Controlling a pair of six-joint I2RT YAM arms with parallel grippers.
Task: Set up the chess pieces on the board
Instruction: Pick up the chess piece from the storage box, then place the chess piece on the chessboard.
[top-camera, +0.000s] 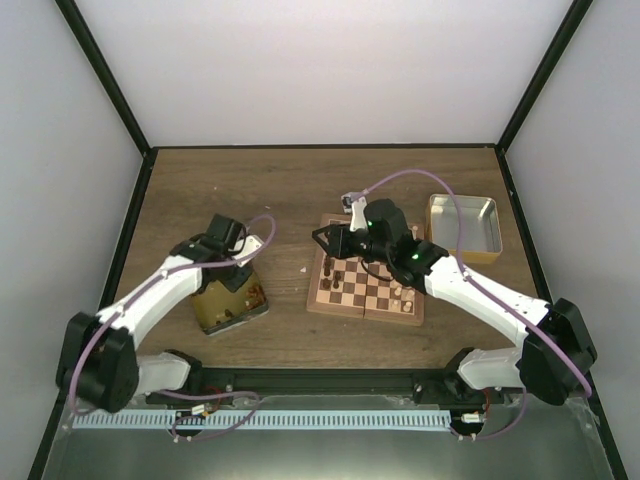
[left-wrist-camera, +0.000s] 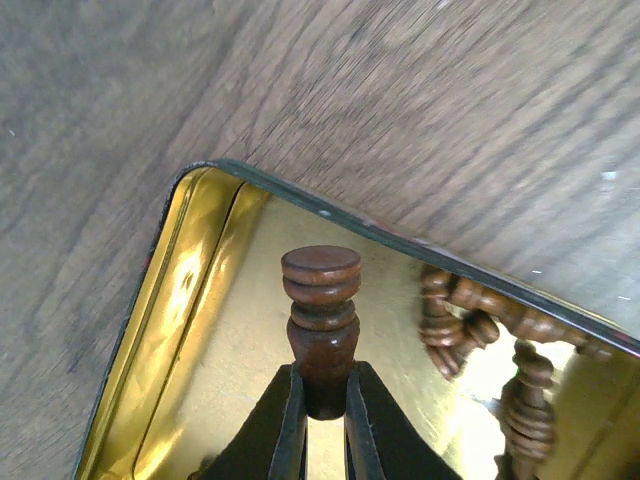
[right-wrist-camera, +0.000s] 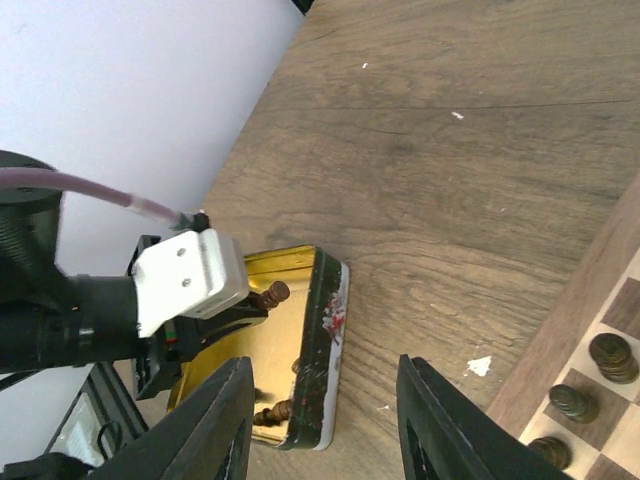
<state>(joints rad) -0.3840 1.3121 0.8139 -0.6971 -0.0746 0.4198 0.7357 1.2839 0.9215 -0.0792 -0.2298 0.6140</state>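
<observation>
Presently, the left tool (left-wrist-camera: 320, 425) is seen closed on a dark chess piece (left-wrist-camera: 322, 310), which is pinched at its head between the two black fingers (left-wrist-camera: 285, 430), its ringed base pointing to 12 o'clock in the left wrist view. The piece is held inside the outline of the gold tin (left-wrist-camera: 190, 320); whether it touches the tin's floor cannot be told. Several loose dark pieces (left-wrist-camera: 455, 320) are seen lying in the tin at 3 o'clock of the gripped one, close against the tin's wall. The tin is rested on the wooden tabletop (left-wrist-camera: 400, 90). From above, the board (top-camera: 372, 296) is found laid flat near the middle of the tabletop, with the gold tin at 8 o'clock of it and a pale tin (top-camera: 465, 222) at 2 o'clock, near the board's corner. The right tool (right-wrist-camera: 325, 420) is held open, its fingers spread with nothing between them, and from above it is seen over the board's 10 o'clock corner. A few placed dark pieces (right-wrist-camera: 610, 355) are stood on squares along the board's 9 o'clock edge, the side facing the gold tin. Some other pieces (top-camera: 405, 292) are seen near the 3 o'clock edge, pale in colour. A white scrap (right-wrist-camera: 480, 365) is seen on the tabletop between the board and the gold tin.
</observation>
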